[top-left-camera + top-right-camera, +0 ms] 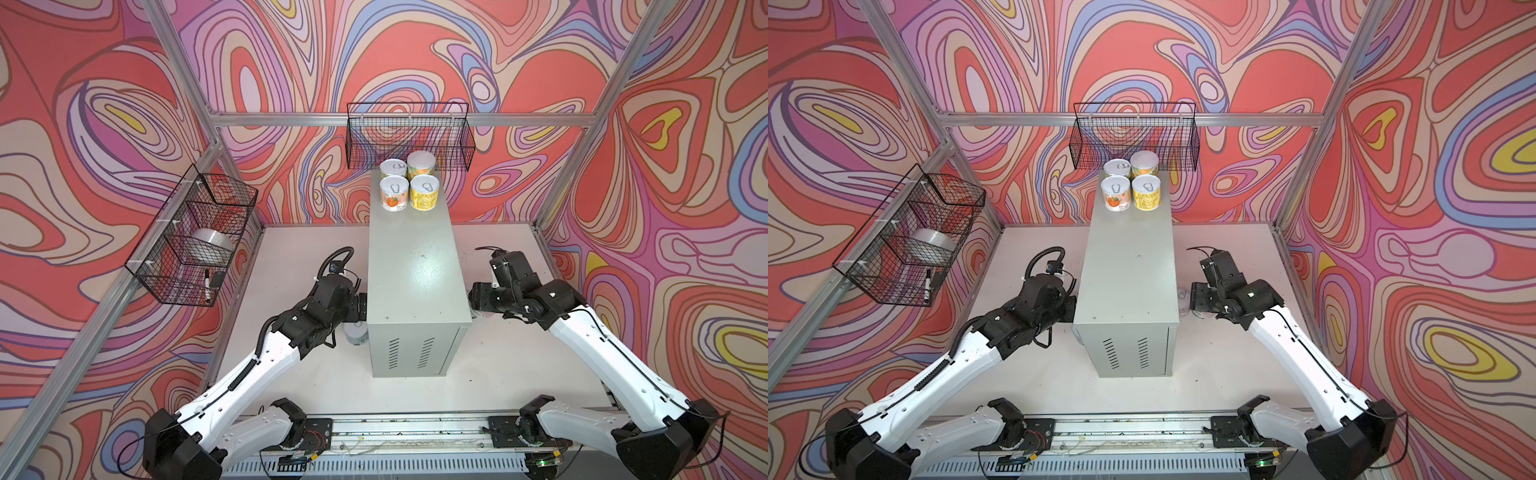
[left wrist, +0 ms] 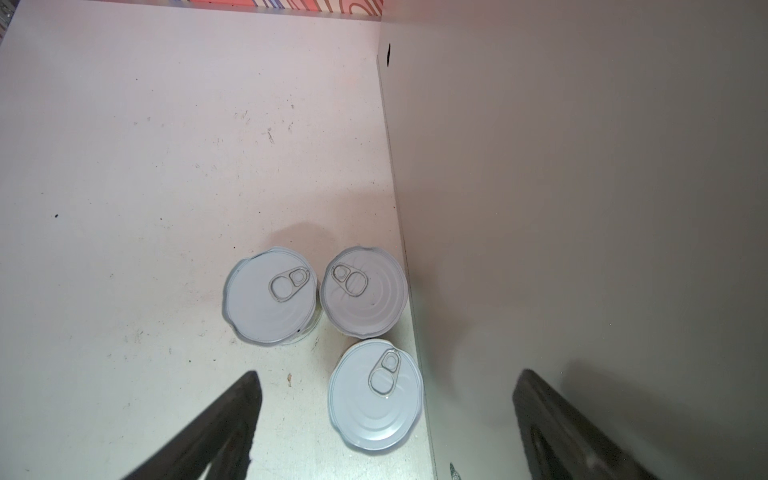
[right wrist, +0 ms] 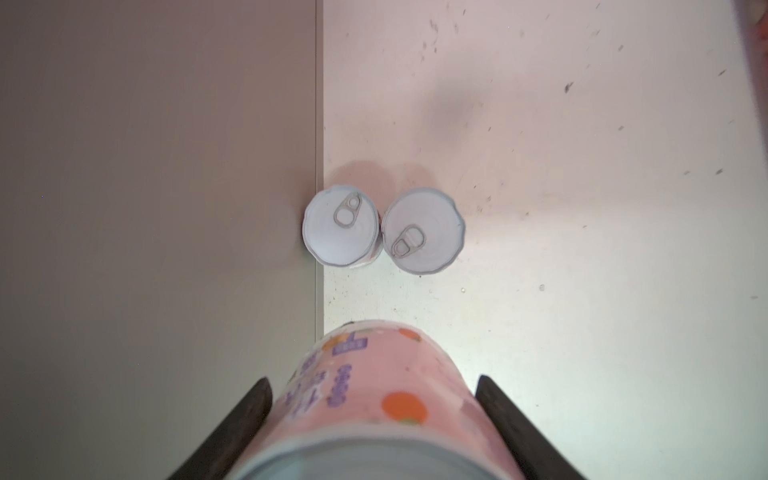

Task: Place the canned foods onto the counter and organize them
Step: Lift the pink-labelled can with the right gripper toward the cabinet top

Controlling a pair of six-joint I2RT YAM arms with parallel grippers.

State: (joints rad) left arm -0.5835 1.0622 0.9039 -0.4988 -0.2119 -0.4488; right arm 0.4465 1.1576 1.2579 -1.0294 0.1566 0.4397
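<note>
- Four canned foods (image 1: pixel 407 183) stand in a square at the far end of the counter (image 1: pixel 415 270).
- Our right gripper (image 3: pixel 372 384) presses both sides of a pink can (image 3: pixel 386 361); two cans (image 3: pixel 340 226) stand on the tabletop (image 3: pixel 582 166) beside the counter's side.
- Our left gripper (image 2: pixel 386 382) hangs wide open and empty above three cans (image 2: pixel 270 295).
- We judge this is the pick-up step. Next, the pink can must rise above the counter top and go down upright beside the square.

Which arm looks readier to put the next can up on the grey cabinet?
The right: the right tool clasps a pink can, while the left tool hangs open above three cans on the table.
</note>
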